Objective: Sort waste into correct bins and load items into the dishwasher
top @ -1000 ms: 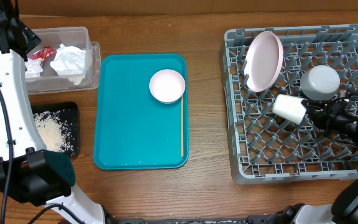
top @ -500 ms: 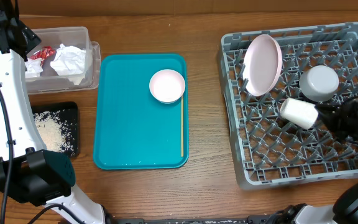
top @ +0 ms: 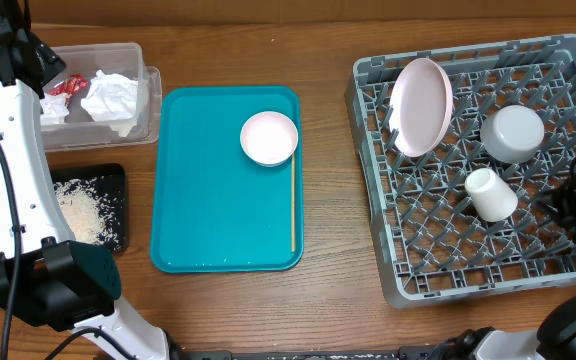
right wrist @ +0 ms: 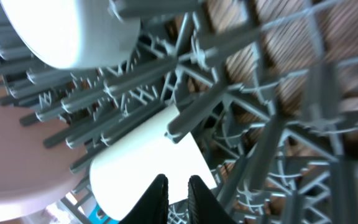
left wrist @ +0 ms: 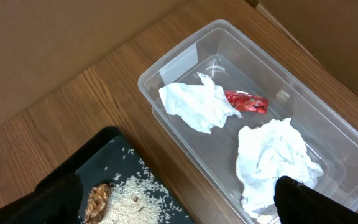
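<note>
The wooden bench (top: 328,150) carries everything. The grey dish rack (top: 438,230) fills its right end, out to the right edge. The teal tray (top: 218,210) lies in the middle of the bench, well apart from the rack. The clear tub (top: 151,100) sits at the far left corner. The black tray (top: 118,180) lies just nearer along the left edge.

The left gripper (left wrist: 173,186) hangs over the tub and the black tray, its jaws spread wide and empty. The right gripper (right wrist: 178,193) is low among the rack's pegs by the bench's right edge. Its jaws are narrow, a thin gap between them, and hold nothing.

The pink plate (top: 420,105) stands on edge, leaning, in the rack's far left part. One whitish bowl (top: 269,137) sits upright on the teal tray near its far right corner. The other bowl (top: 513,133) rests on the pegs to the right of the plate. The small white cup (top: 491,193) lies tilted on the pegs just nearer than that bowl, clear of the right jaws.

Crumpled white napkins (top: 110,97) and the red wrapper (top: 61,88) lie inside the tub. Rice (top: 81,213) is scattered in the black tray, with a brown food bit (left wrist: 98,196) among it.
</note>
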### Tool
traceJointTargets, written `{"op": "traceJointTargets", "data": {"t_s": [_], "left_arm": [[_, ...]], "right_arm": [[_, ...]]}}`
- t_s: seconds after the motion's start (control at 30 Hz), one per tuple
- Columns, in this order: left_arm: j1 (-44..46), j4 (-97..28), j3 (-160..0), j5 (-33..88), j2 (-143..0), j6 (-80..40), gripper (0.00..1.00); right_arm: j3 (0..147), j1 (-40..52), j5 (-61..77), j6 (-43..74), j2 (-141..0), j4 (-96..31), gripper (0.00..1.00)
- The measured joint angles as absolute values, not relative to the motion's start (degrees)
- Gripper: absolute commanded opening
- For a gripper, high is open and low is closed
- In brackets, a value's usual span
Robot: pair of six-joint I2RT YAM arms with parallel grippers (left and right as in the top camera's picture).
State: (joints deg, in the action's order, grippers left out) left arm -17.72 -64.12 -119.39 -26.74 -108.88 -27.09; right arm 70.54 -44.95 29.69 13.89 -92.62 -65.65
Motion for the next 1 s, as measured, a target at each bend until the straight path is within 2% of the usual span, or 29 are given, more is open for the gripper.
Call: {"op": "traceJointTargets", "data": {"t_s": [0.13, 0.27, 0.3, 0.47, 0.6, 0.73, 1.0], "left_arm": [[-17.7, -64.1, -119.4, -26.8, -108.9, -27.1, 1.00], [-17.7, -64.1, -119.4, -26.7, -108.9, -27.1, 1.00], [-17.7, -64.1, -119.4, -26.8, -108.9, -27.1, 1.00], [-17.7, -64.1, -119.4, -26.8, -108.9, -27.1, 1.00], [-17.7, -64.1, -119.4, -26.8, -108.9, -27.1, 1.00], [-17.7, -64.1, -119.4, -26.7, -108.9, -27.1, 1.00], [-17.7, -64.1, -119.4, -26.8, -108.9, -27.1, 1.00]], "right_arm": [[74.2, -44.9, 26.8, 15.4, -91.3, -68.8, 0.11], [75.0, -42.8, 25.6, 15.6, -86.0, -69.6, 0.07], [75.1, -41.4, 25.3, 15.3, -84.5, -69.6, 0.04], [76.0, -29.0, 23.7, 14.2, -81.3, -69.0, 0.04], [76.0, -18.8, 17.7, 15.5, -82.9, -68.5, 0.04], [76.0, -12.4, 9.9, 18.5, -86.5, -68.7, 0.04], [76.0, -9.5, 0.9, 23.0, -94.5, -68.9, 0.04]]}}
